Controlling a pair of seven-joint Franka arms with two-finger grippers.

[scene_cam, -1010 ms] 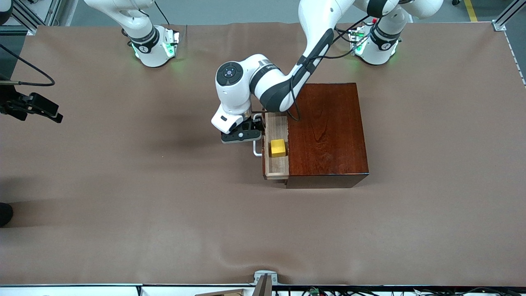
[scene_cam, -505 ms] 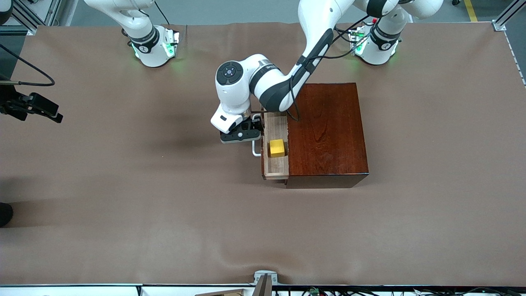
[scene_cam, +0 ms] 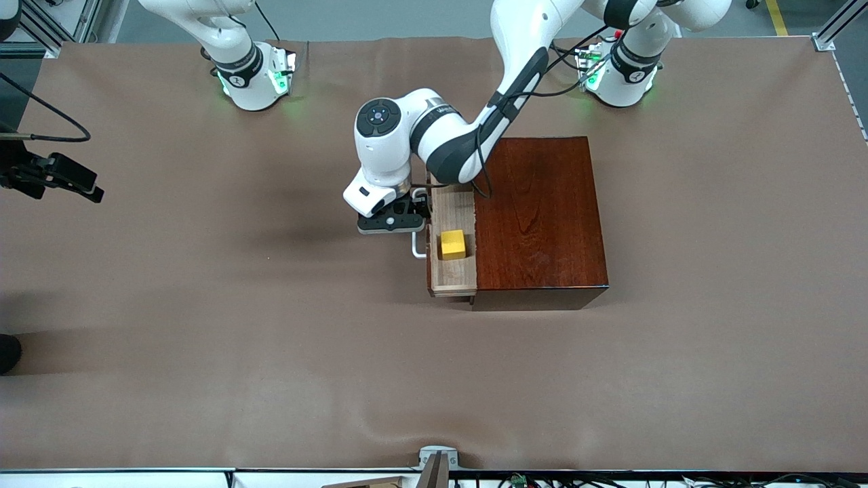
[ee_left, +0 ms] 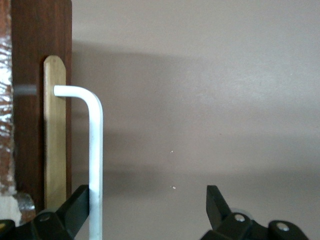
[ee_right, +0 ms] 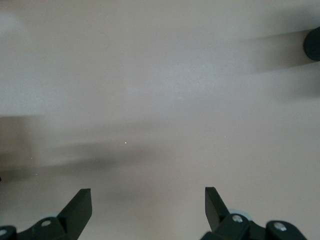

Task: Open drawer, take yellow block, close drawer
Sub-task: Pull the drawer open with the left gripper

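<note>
The yellow block (scene_cam: 453, 244), a small plain-faced cube, is sitting in the drawer (scene_cam: 453, 274), whose light-wood tray is standing partly out of the glossy reddish-brown wooden box (scene_cam: 540, 220) toward the right arm's end of the table. The block is lying roughly midway along the exposed tray. On the drawer's dark front, the white U-shaped bar handle (scene_cam: 418, 245) is projecting over the brown table cover (scene_cam: 203, 305).

The left arm is reaching from its base down across the box's top edge, its wrist bending so that the left gripper (scene_cam: 392, 220) is pointing down at the handle. In the front view the gripper's black body is hiding most of the handle. The left wrist view is showing what that view cannot: the rounded white bar is running beside a pale wooden strip (ee_left: 54, 135) on the dark drawer front, and one black finger (ee_left: 75, 207) is lying against the bar while the other is standing well apart from it, so the jaws are spread wide and not pinching the bar.

The right arm is waiting; its base and gripper are showing in the front view. The right gripper (ee_right: 147, 210) is hovering over bare, smooth table cover with its fingers spread apart and holding nothing.
</note>
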